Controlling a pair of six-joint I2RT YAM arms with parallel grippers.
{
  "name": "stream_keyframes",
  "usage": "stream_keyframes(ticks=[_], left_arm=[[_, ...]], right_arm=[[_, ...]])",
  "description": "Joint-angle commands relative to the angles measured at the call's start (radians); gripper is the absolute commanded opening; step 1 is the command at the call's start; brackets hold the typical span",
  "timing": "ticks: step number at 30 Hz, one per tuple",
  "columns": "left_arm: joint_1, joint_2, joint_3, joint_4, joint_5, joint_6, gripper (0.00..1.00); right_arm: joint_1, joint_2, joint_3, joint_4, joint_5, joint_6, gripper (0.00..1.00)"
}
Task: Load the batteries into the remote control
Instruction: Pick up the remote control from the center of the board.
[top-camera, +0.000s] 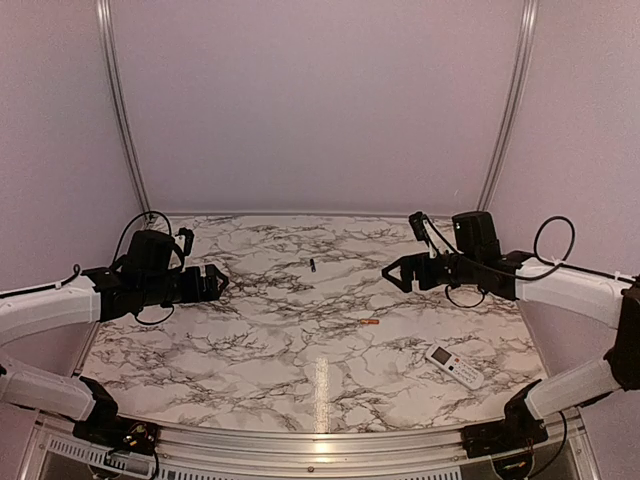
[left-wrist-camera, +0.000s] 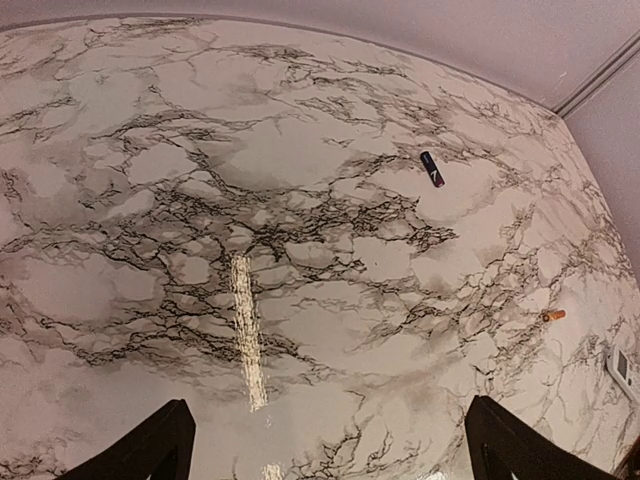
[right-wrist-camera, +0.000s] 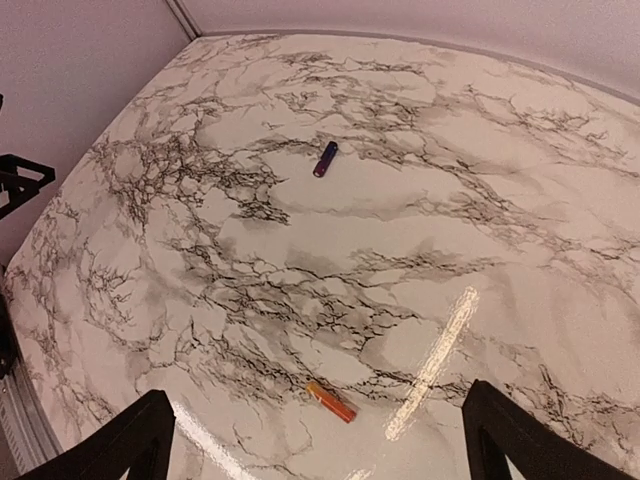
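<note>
Worktop (top-camera: 250, 345) carried the dark battery (top-camera: 312, 265) and orange battery (top-camera: 370, 322) well apart; I saw left tool (top-camera: 222, 282) and right tool (top-camera: 389, 277) spread wide, holding nothing.

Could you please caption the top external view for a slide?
Open left gripper and right gripper hover over marble table holding dark battery, orange battery and remote control.

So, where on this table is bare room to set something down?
The table's whole near-left, between the left gripper and the orange battery, is bare. So is the far strip behind the dark battery. Tightest: the near-right, where the remote control lies near the orange battery.
</note>
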Motion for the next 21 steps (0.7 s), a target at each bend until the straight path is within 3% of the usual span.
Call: stream_keyframes(ticks=[1,8,21], left_arm=[[-0.008,0.004,0.018,0.015,0.002,-0.011,0.99],[-0.012,-0.006,0.025,0.026,0.008,-0.032,0.99],[-0.032,-0.026,0.028,0.038,0.025,-0.066,0.99]], right_arm=[[0.014,0.025,0.098,-0.247,0.13,-0.003,0.99],[0.016,-0.033,0.064,-0.465,0.197,0.107,0.99],[0.048,-0.101,-0.113,-0.575,0.238,0.3,0.99]])
